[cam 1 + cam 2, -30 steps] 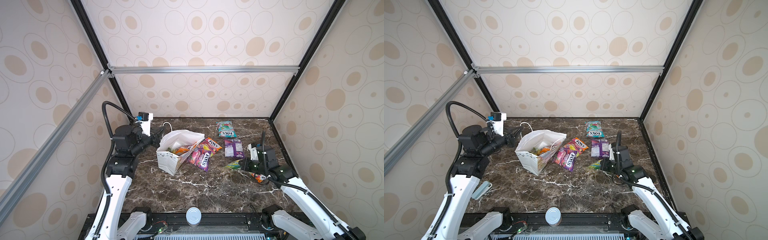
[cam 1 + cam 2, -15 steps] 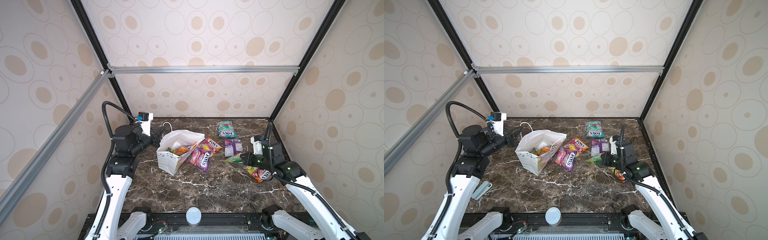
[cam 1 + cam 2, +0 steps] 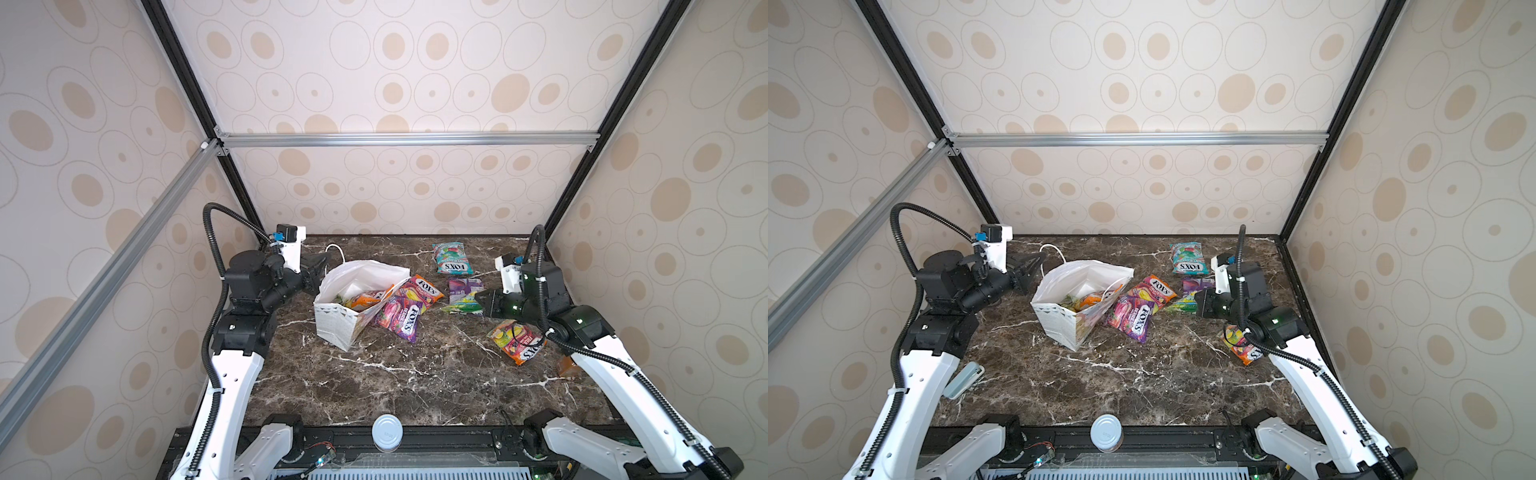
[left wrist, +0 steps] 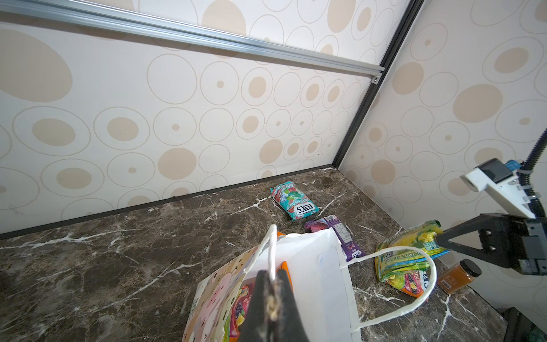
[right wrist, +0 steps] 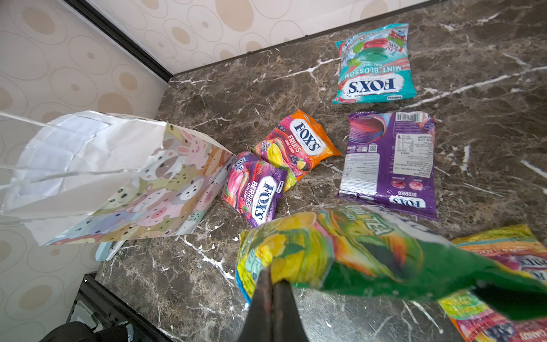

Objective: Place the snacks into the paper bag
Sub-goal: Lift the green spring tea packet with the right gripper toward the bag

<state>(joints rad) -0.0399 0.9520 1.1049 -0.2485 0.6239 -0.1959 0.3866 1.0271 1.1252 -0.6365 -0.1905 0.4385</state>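
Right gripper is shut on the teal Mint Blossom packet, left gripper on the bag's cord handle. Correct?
No: the right wrist view shows the right gripper shut on the green-yellow tea packet; the Mint Blossom packet lies free. The left gripper on the cord handle stands.

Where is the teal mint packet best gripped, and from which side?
Pinch the near short edge of the teal mint packet, coming down from the robot's side; it lies flat and alone on the marble, so an edge likely grips best.
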